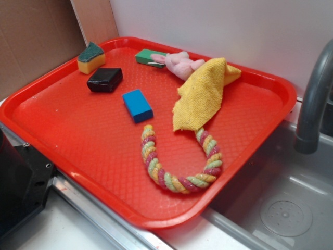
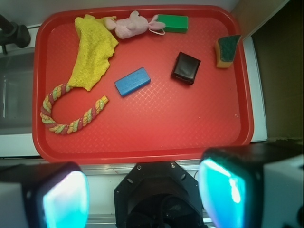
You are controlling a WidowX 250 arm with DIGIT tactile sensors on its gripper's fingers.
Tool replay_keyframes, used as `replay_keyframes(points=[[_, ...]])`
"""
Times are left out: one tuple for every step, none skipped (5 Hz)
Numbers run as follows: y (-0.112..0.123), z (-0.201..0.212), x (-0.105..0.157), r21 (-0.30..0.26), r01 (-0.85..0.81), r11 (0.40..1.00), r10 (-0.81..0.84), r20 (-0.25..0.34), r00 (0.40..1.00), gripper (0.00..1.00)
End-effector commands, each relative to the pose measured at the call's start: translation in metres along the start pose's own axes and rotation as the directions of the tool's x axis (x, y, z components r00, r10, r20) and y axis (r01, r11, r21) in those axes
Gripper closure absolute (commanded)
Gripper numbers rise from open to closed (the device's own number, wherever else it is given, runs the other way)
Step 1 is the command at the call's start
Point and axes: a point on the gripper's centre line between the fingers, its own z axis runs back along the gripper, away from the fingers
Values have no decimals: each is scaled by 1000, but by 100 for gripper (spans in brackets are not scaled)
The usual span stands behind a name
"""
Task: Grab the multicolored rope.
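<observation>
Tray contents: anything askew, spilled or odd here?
Nothing spilled or damaged. One quirk: the yellow cloth lies rumpled over one end of the multicolored rope, hiding that end; the rope's other end lies bare near the blue block.

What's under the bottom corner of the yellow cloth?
One end of the multicolored rope runs under the yellow cloth; its tip is covered. The rest curves in a U on the red tray.

I see both views bright and evenly lit, with soft light from above. On the red tray [image 1: 62, 135] shadows are short and weak, and its rim carries a mild sheen. The exterior view is slightly soft. In the wrist view the gripper [image 2: 147, 190] fingers [image 2: 64, 199] are blurred, out of focus, and glow cyan.
</observation>
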Motion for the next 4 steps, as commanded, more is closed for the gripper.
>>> replay_keyframes(points=[[0,0,0,0,0,1000,0,0,1000,0],[-33,-51,-8,-23,-39,999,37,-106,994,0],[-71,-81,-3,-120,-225,967,199,-195,960,0],[-121,-92,9,-147,-284,947,256,-188,948,0]])
